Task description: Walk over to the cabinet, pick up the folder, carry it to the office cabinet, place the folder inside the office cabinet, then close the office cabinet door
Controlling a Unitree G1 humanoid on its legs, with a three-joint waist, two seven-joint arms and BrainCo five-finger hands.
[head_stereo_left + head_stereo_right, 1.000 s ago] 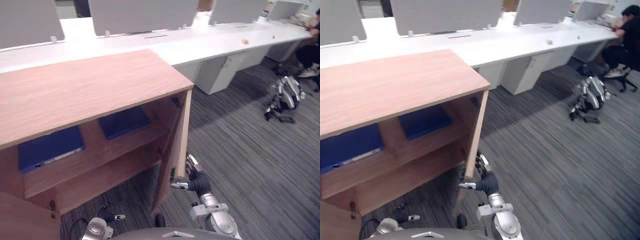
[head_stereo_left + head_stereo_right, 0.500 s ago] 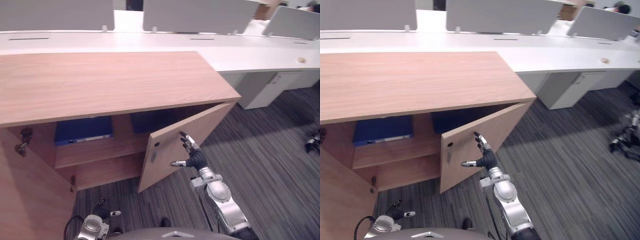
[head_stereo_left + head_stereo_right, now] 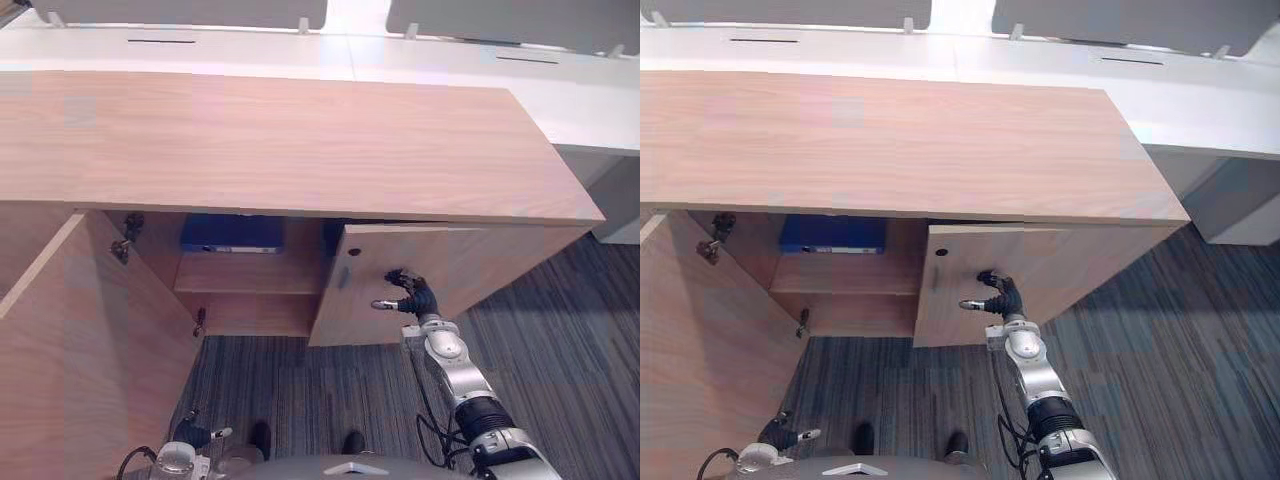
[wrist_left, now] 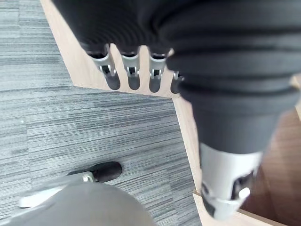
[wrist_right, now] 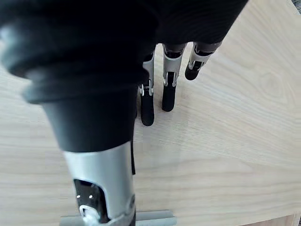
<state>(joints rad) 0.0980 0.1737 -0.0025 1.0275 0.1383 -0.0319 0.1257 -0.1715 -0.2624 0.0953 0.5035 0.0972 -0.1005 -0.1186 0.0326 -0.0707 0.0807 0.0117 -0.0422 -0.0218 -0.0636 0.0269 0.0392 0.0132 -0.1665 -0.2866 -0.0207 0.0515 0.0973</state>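
Observation:
A blue folder (image 3: 232,233) lies flat on the upper shelf inside the wooden office cabinet (image 3: 300,140). The cabinet's right door (image 3: 470,270) stands almost shut, with only a narrow gap at its top edge. My right hand (image 3: 410,293) rests against the face of that door; its fingers (image 5: 168,89) are straight and flat on the wood, so it is open. The left door (image 3: 90,340) hangs wide open at the left. My left hand (image 3: 190,437) is low beside that door, with relaxed straight fingers (image 4: 134,75) over the carpet and nothing in them.
A lower shelf (image 3: 250,312) sits under the folder. A long white desk (image 3: 600,100) with grey dividers runs behind the cabinet. Grey striped carpet (image 3: 560,340) spreads to the right and in front of the cabinet.
The view has swung round to face the cabinet. The right door has gone from half open to nearly shut under my right hand. It now hides the second dark blue folder.

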